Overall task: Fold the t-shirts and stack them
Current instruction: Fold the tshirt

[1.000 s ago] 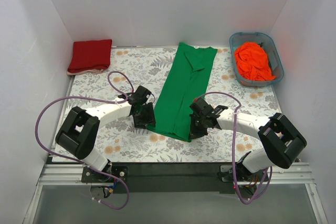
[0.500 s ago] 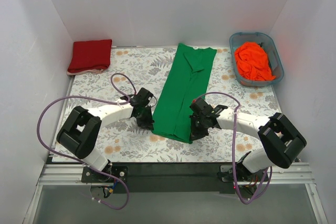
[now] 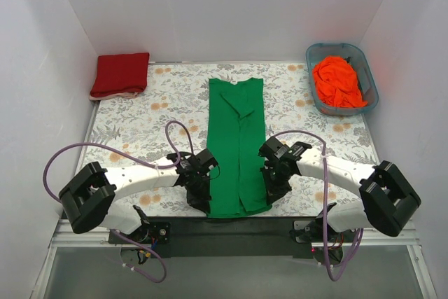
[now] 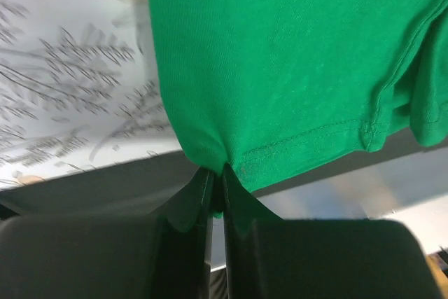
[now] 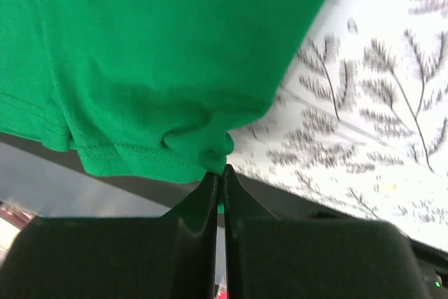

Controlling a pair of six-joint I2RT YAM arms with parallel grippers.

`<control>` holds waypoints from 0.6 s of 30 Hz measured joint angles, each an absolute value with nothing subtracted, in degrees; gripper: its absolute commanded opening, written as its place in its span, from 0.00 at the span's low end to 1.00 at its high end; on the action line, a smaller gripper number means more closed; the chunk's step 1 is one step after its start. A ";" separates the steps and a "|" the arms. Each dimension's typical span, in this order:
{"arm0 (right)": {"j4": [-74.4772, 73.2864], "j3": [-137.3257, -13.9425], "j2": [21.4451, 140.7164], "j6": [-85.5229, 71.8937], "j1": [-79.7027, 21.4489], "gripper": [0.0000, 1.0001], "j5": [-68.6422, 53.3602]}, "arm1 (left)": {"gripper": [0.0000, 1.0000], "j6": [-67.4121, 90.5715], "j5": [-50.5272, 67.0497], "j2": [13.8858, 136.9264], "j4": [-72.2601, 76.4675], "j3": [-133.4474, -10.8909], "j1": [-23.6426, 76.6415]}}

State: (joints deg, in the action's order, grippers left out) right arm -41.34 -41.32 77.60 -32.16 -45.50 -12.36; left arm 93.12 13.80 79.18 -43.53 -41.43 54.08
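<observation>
Lying lengthwise down the middle of the floral table, the green t-shirt is folded into 1 long narrow strip. Its collar end points toward the back wall and its hem end is at the table's near edge.

The left gripper is clenched on the hem's left corner. The left wrist view shows the fabric pinched between the 2 closed fingers, with the stitched hem running off to the right.

The right gripper is likewise clamped on the hem's right corner, with a small pucker of green cloth bunched at the fingertips.

Both arms reach inward, 1 on each side of the strip.

The dark red t-shirt sits folded at the table's back-left corner, well apart from the green one. The orange t-shirt lies crumpled inside the blue-grey tub at the back-right corner.
</observation>
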 measured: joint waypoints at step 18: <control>-47.81 -62.19 85.34 -22.04 -35.51 0.01 -3.60 | 0.00 92.99 6.37 80.60 -42.48 -53.47 38.98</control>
State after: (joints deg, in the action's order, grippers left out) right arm -47.81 -62.19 85.34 -22.04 -35.51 -3.60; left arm 92.99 6.37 80.60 -42.48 -53.47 38.98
